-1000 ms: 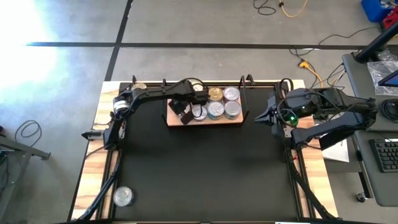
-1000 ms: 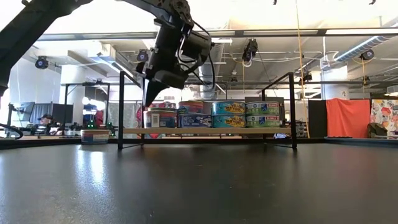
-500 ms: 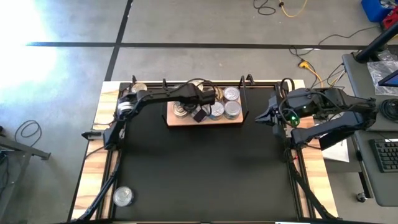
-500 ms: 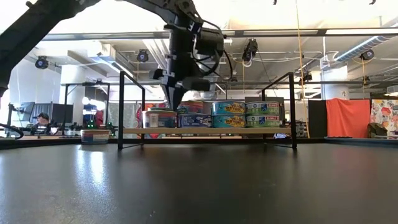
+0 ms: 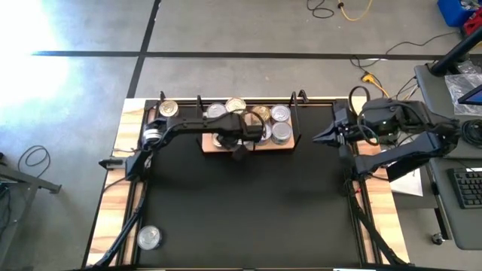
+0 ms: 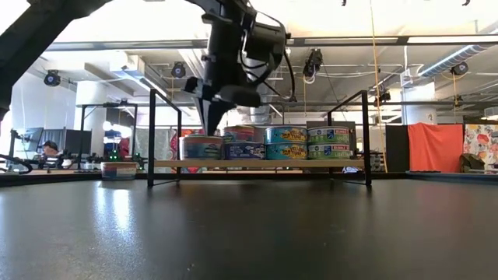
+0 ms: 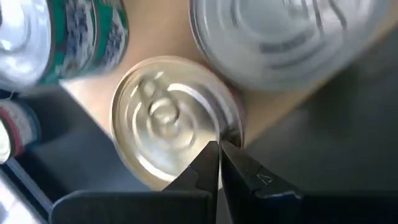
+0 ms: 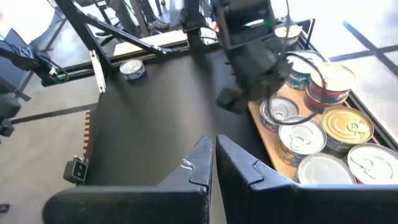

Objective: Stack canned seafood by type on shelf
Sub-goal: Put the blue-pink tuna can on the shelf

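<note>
Most tins [image 5: 280, 132] are stacked on the shelf [image 5: 284, 148] (left gripper [image 5: 239, 147] pinched together, empty); two stray tins are left.

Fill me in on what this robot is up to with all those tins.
The robot is sorting seafood tins onto the small wooden shelf at the table's back. The left gripper, fingers shut and holding nothing, hovers over a gold-lidded tin at the shelf's front edge. The right gripper waits shut at the right side. One tin sits alone near the front left corner.

Two dark arms, black looped cables; left gripper [image 6: 214, 124] fingers black, tapered.
</note>
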`<state>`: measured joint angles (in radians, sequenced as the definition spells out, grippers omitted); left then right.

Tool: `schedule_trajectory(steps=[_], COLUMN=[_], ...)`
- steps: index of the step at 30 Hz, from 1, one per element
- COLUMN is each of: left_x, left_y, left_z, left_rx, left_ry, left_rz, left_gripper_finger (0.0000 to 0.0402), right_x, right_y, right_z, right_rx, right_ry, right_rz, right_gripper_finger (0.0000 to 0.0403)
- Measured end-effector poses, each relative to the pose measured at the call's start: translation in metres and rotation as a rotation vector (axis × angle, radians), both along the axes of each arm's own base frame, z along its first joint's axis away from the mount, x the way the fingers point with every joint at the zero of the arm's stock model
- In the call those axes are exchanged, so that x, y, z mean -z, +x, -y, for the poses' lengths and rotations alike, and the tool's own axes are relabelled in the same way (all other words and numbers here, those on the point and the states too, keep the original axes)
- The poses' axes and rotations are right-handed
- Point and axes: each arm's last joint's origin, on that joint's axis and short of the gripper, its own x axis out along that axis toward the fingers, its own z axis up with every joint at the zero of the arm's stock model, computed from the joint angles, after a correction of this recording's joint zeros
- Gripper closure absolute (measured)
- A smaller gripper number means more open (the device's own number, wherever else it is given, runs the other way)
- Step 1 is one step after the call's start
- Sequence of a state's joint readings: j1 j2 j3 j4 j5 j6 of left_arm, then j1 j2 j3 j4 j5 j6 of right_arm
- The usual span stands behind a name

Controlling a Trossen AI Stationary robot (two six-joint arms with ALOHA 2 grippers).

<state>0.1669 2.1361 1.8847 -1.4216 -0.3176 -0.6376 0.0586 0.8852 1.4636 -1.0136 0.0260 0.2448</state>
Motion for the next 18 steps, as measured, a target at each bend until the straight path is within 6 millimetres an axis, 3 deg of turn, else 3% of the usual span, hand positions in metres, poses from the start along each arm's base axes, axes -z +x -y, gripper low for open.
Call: schedule_trajectory(steps=[5, 11, 18], left_x=[-0.010, -0.013, -0.005], left_y=[-0.004, -0.011, -0.012], left_z=[0.016, 0.010, 0.001], left_rx=[-0.013, -0.145, -0.144], left_ry=[0.041, 0.130, 0.083], left_rz=[-0.002, -0.015, -0.019], left_gripper_finger=[0.0402, 0.0402, 0.0402], right_x=[-0.005, -0.005, -0.003], right_y=[-0.002, -0.002, -0.004], right_z=[0.000, 0.000, 0.000], right_rx=[-0.001, -0.010, -0.010], right_ry=[-0.001, -0.017, -0.018], right_rz=[0.017, 0.018, -0.007], right_gripper_finger=[0.0390, 0.0390, 0.0390])
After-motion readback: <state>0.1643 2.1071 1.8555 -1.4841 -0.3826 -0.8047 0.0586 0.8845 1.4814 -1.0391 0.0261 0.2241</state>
